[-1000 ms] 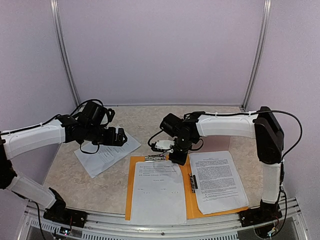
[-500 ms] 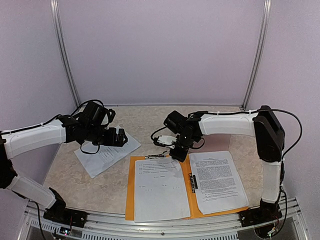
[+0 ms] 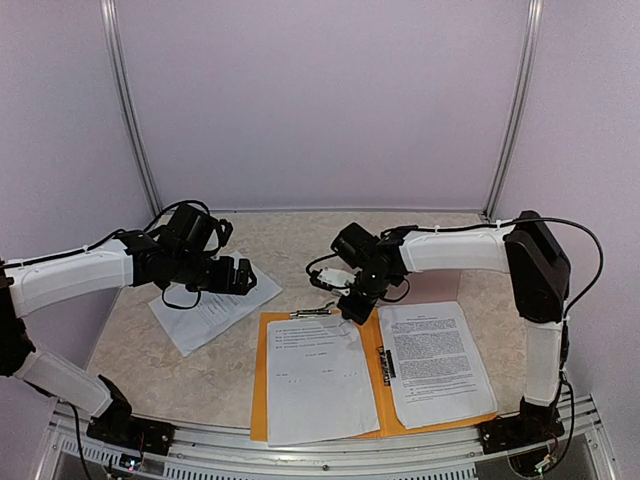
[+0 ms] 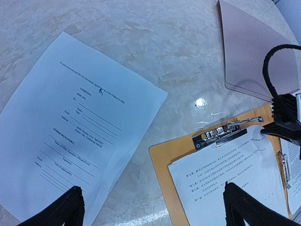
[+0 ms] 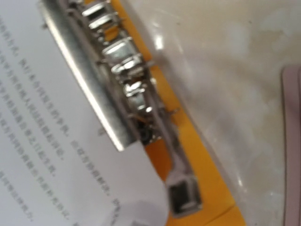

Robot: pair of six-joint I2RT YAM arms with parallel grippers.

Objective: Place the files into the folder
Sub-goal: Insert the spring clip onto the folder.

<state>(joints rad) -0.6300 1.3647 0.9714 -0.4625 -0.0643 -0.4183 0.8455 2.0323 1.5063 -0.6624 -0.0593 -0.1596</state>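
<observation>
An orange folder lies open at the front centre. One white printed sheet sits slightly askew on its left half under a metal clip, and another sheet lies on its right half. A third sheet lies loose on the table at the left. My left gripper hovers open and empty over the gap between the loose sheet and the folder. My right gripper is close above the clip's right end; its fingers do not show.
A taupe cover lies on the marble tabletop behind the folder, seen in the left wrist view. A black cable from the right arm hangs over it. Walls and metal posts enclose the table on three sides.
My right gripper has drawn back slightly from the clip. The clipped sheet on the left half now lies a little more skewed. My left gripper has hardly moved.
</observation>
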